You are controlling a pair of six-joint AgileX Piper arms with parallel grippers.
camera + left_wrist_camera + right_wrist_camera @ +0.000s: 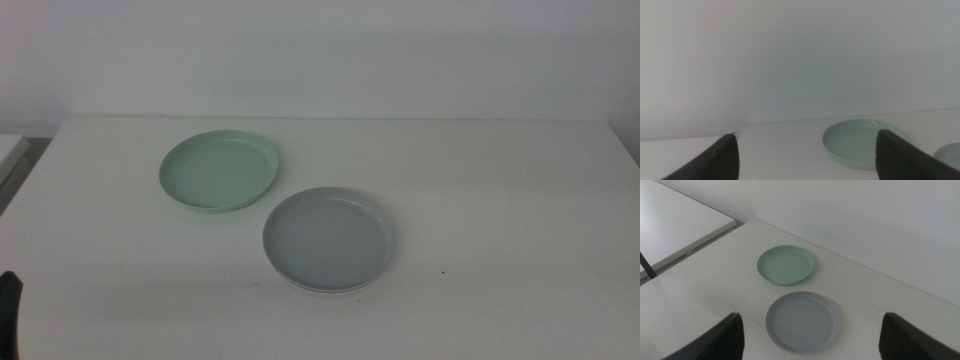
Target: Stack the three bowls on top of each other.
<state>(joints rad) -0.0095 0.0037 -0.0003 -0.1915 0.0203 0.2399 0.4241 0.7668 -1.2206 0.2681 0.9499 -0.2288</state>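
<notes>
Mint green bowl point(219, 170) resting flat on the white table point(500, 230), toward the far left of centre. Grey bowl point(327, 238) just beside it, nearer the camera and to the right, rims close but seemingly not touching. Grey bowl seated on top of the white bowl point(318, 289), of which only a thin pale crescent of rim peeks out along the near edge.

Left tool point(805, 152) held low over the table's left side, pointing across the table toward the back wall, jaws wide apart with nothing between them; in the middle view only a dark sliver point(8, 305) visible at the bottom left edge. Through the left wrist camera, mint green bowl point(865, 142) well ahead on the table, and the edge of the grey bowl point(951, 152) just visible past one jaw.

Right tool point(812, 332) held high and back from the bowls, tilted down at the table, jaws spread wide and empty. From that wrist camera, grey bowl point(801, 321) lying framed between the two jaws and mint green bowl point(785, 264) beyond it. Neither tool touching any bowl.
</notes>
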